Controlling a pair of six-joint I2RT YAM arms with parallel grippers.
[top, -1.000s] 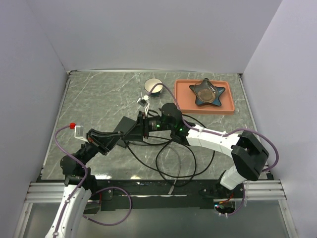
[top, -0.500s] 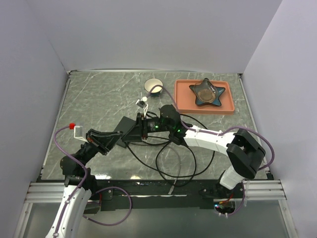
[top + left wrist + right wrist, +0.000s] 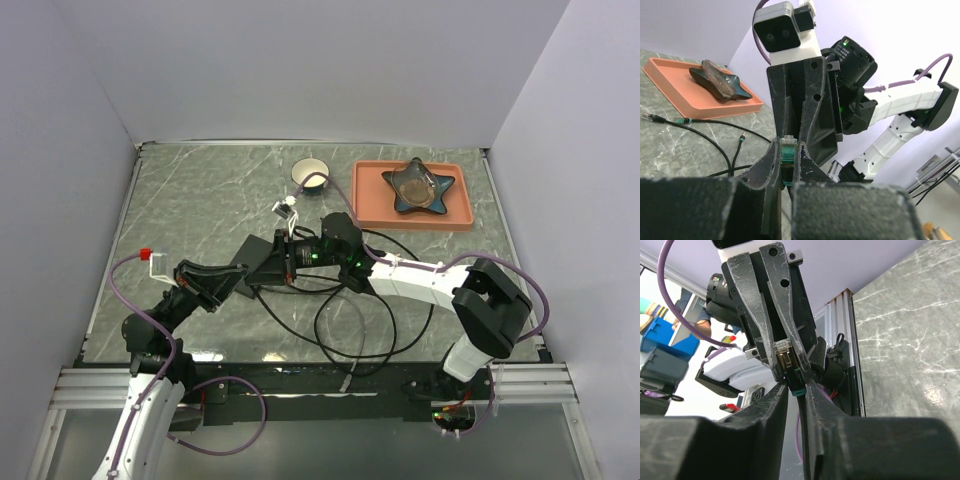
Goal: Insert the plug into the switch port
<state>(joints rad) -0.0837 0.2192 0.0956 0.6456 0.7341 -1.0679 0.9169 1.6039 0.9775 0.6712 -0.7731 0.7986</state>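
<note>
Early yet: the plug [image 3: 788, 150] sits mid-frame above the table [image 3: 200, 200], pinched tight in the jaws of the left gripper [image 3: 788, 145]. The jaws of the right gripper [image 3: 796, 386] stand narrow around its rear; whether they grip it, I cannot tell. No switch port shows; insertion remains

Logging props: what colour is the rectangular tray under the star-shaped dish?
Salmon-orange; the rectangular tray shows best in the top external view.

You have a salmon-pink rectangular tray [image 3: 372, 208] at the far right of the grey marbled tabletop [image 3: 200, 200], with a dark glossy star-shaped dish [image 3: 419, 187] lying inside it. Just left of the tray stands a small cream round bowl [image 3: 308, 173]. Near the left edge you'll see a small red cable connector.
</note>
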